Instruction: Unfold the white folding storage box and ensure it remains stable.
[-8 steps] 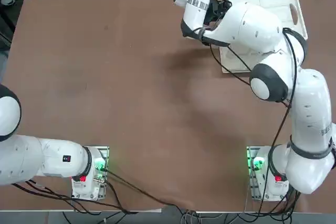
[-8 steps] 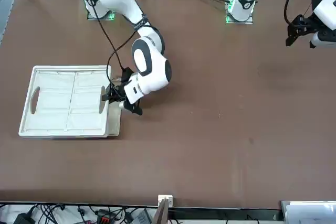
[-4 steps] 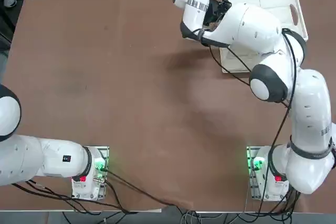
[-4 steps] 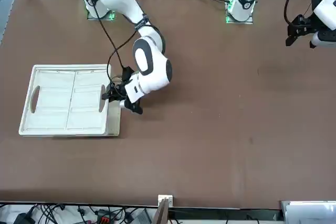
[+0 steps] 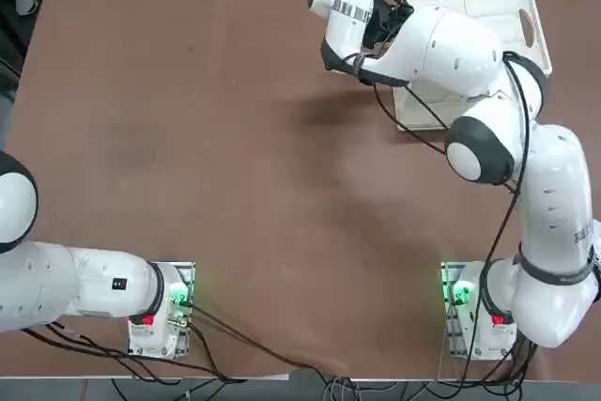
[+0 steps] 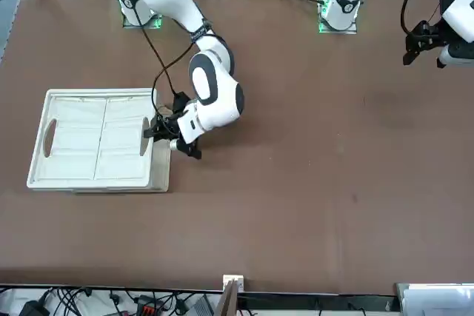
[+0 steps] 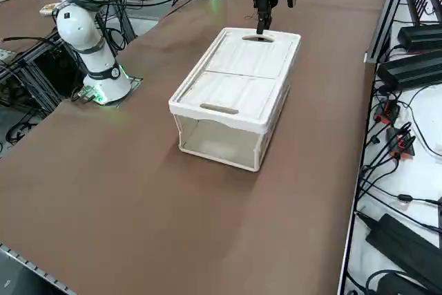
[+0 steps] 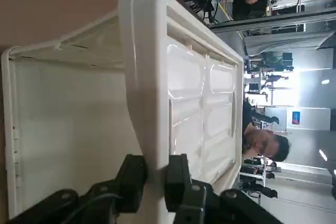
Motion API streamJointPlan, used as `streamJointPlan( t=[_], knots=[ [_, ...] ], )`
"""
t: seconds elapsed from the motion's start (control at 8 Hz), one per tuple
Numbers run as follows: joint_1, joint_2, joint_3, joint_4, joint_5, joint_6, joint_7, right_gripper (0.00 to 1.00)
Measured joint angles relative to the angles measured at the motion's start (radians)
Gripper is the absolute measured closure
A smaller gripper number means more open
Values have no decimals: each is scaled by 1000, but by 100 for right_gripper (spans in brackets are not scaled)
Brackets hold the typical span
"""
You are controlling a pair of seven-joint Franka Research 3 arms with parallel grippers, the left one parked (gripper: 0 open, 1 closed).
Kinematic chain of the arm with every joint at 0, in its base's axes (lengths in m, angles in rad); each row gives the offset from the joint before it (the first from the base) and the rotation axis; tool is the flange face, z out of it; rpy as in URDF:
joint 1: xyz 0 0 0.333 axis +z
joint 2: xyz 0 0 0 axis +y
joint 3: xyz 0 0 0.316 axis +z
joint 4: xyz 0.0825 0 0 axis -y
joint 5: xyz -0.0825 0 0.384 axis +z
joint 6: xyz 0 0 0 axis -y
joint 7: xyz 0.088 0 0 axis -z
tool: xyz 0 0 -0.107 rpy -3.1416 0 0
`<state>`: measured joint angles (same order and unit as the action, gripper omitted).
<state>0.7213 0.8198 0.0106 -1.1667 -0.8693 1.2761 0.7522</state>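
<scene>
An off-white folding storage box (image 7: 235, 94) stands raised on a brown table (image 7: 124, 191), towards the robot's far right side of it. Its thick rim (image 8: 149, 72) sits high, and though the end below that rim is an open gap, the box appears mostly unfolded. Folded panels (image 6: 100, 142) lie flat inside the rim, level with its top.

The right gripper (image 8: 155, 179) is at the short end of the box nearest the table's middle, where an oval handle hole (image 7: 257, 38) is cut. Its two black fingers (image 8: 178, 174) are nearly closed and pinch the rim between them, one finger on the outer face and one on the inner. The grip is on the rim because that is the stiff frame; lifting it lets the hinged walls swing upright beneath it.

The arm (image 5: 441, 39) reaches over the box from the robot's side. The hold probably steadies the rim while the walls settle. Whether the walls have locked cannot be told.
</scene>
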Motion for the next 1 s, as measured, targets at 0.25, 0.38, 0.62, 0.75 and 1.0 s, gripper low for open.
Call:
streamJointPlan(
  t=[0.25, 0.38, 0.62, 0.75, 1.0],
  knots=[
    [4, 0, 0, -2, 0, -10, 0, 76],
    [4, 0, 0, -2, 0, -12, 0, 76],
    [4, 0, 0, -2, 0, -13, 0, 76],
    [4, 0, 0, -2, 0, -13, 0, 76],
    [5, 0, 0, -2, 0, -14, 0, 76]
  ],
)
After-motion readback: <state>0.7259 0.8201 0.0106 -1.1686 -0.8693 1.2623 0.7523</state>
